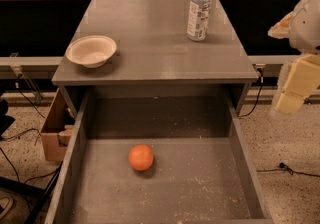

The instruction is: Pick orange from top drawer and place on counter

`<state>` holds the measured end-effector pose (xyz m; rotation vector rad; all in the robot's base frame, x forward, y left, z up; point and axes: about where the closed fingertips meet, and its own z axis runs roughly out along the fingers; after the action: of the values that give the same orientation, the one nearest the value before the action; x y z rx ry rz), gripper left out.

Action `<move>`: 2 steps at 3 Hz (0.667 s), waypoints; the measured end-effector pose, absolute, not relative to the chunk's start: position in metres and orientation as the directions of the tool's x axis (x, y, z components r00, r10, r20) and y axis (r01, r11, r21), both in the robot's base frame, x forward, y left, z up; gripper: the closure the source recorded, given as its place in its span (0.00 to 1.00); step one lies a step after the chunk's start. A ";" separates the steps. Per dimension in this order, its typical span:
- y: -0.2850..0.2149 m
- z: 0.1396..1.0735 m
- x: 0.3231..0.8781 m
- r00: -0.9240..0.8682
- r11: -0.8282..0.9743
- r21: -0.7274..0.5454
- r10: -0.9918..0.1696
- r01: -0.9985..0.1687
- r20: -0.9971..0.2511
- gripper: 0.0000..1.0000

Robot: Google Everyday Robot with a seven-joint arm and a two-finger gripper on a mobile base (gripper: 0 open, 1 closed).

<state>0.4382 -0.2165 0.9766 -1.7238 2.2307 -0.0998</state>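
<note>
The single camera view looks down over the cabinet from its near side. The top drawer (210,188) is pulled fully out toward the viewer, so its shallow, crumb-speckled bottom lies open from above, which a reach from overhead would need. The orange (141,157) sits on that bottom, a little left of centre and about midway between the near edge and the cabinet front, apart from both side walls and touching nothing else; nothing holds it. The gripper (292,93) hangs at the far right edge of the view, outside the drawer's right wall and above the speckled floor (285,143), well apart from the orange. It carries nothing, and it is spread wide. Judging by this, the pick has not yet begun, and the arm would have to travel left and down into the drawer. On the counter (150,43) a pale bowl (91,50) stands near the left front corner and a water bottle (200,8) stands upright toward the far right, leaving a bare stretch between them that looks suited to setting the fruit down. A brown cardboard box (52,128) sits on the floor against the cabinet's left side.
</note>
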 end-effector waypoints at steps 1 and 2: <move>-0.218 0.982 0.440 -0.228 0.280 -0.253 -0.949 -0.926 -0.217 0.00; -0.205 0.962 0.447 -0.234 0.310 -0.222 -0.921 -0.924 -0.311 0.00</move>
<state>0.4474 -0.2049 0.9617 -1.6461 2.2022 0.0126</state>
